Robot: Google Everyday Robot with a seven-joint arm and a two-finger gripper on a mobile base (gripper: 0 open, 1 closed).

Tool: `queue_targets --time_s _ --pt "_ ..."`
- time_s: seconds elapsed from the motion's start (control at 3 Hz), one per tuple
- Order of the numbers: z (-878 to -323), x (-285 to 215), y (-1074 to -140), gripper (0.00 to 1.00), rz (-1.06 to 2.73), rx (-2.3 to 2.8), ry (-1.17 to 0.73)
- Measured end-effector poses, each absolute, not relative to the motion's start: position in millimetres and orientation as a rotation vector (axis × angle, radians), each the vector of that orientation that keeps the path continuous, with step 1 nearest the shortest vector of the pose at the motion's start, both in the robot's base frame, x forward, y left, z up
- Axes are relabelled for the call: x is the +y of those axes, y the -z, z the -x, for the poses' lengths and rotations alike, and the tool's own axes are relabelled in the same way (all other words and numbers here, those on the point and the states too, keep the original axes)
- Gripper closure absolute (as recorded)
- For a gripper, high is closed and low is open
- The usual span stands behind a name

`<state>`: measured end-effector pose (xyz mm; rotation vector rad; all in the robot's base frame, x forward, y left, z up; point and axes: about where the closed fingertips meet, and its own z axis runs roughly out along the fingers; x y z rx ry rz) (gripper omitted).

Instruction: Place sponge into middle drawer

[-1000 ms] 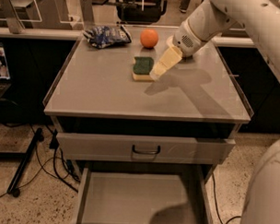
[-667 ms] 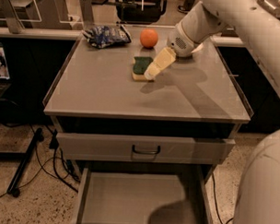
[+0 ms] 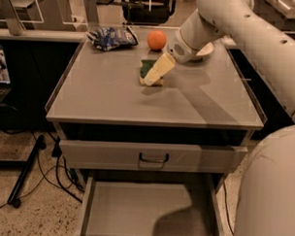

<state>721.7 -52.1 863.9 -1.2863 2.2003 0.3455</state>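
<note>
While the sponge lies on the far half of the cabinet top, just nearer than the orange, the gripper reaches down from the right and overlaps its yellow edge. The claw is not clamped on it, though whether its fingers are apart cannot be told. The step in hand appears to be the grasp. The middle drawer stands pulled out low at the near side. The next move probably calls for a firm hold, a lift, then a carry nearward and down past the closed drawer front.
</note>
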Motion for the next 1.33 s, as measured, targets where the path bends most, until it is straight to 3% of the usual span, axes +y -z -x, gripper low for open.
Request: queue_targets --time_s 1.0,1.33 --pt "-732.5 -45.8 -829.2 0.00 1.267 2.271 -0.317" --pt "-732.5 -44.2 -820.1 0.19 1.285 2.282 -0.326"
